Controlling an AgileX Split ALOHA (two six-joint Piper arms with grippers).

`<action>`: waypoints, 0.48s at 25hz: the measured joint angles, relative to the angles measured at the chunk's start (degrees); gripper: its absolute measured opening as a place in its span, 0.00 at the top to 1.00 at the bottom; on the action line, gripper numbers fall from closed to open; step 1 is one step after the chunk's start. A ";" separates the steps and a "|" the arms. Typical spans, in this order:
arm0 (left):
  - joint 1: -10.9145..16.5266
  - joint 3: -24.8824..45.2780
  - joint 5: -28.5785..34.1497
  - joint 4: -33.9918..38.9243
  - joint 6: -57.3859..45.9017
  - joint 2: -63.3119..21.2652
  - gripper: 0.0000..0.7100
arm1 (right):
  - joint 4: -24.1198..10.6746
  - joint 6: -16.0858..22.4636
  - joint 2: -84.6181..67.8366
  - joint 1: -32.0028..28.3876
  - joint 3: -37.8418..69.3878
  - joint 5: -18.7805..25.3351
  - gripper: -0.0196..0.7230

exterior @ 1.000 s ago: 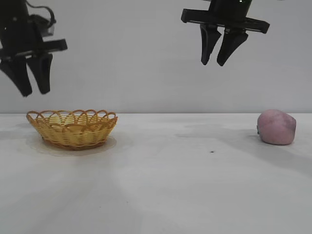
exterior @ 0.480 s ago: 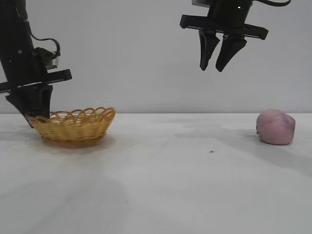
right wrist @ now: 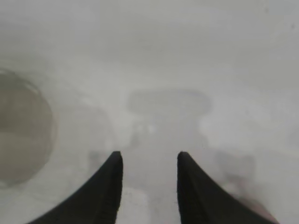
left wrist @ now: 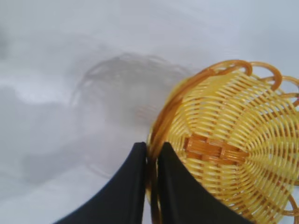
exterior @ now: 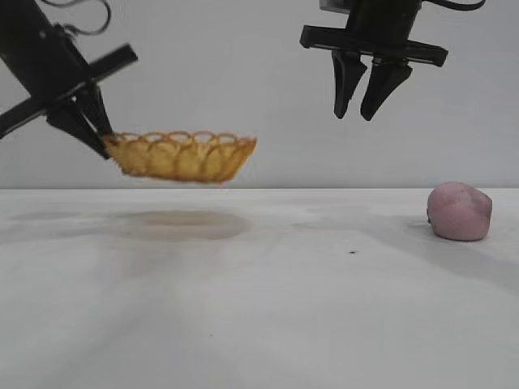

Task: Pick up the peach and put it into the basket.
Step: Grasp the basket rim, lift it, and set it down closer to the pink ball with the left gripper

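In the exterior view, the basket (exterior: 182,156) is held in the air above the surface (exterior: 259,308) by the left pincer (exterior: 101,138), which is clenched on the rim at the basket's left end; the basket hangs almost level, with its shadow cast on the surface beneath. The peach (exterior: 460,211) is seen resting on the surface far to the right, well apart from the basket and untouched. The right pincer (exterior: 366,101) hangs high above the right part of the scene, its fingers parted and nothing held between them. In the left wrist view, the two dark fingers (left wrist: 126,191) are seen pinched on the orange rim of the basket (left wrist: 233,154), one finger inside the weave and one outside, and the basket is empty. In the right wrist view, only the parted fingers (right wrist: 105,186) and the pale surface (right wrist: 163,56) below are shown, with a faint pink blur at one corner that cannot be identified with certainty. The step in hand is judged to be the carrying of the basket toward the peach; it is best done with the basket kept level and the thin rim grip watched for slipping, and the basket should be set down near the fruit. One basket, one peach and two pincers are counted.
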 joint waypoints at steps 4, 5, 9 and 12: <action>-2.63 1.49 -1.67 -3.92 1.00 0.60 1.00 | 0.00 0.00 0.00 0.00 0.00 1.42 0.63; -2.68 1.49 -1.92 -4.05 1.23 0.98 1.00 | 0.00 0.00 0.00 0.00 0.00 1.52 0.63; -2.68 1.49 -2.08 -4.16 1.45 2.04 1.00 | 0.00 0.00 0.00 0.00 0.00 1.79 0.63; -2.68 1.49 -1.98 -4.16 1.50 3.02 1.00 | 0.00 0.00 0.00 0.00 0.00 1.79 0.63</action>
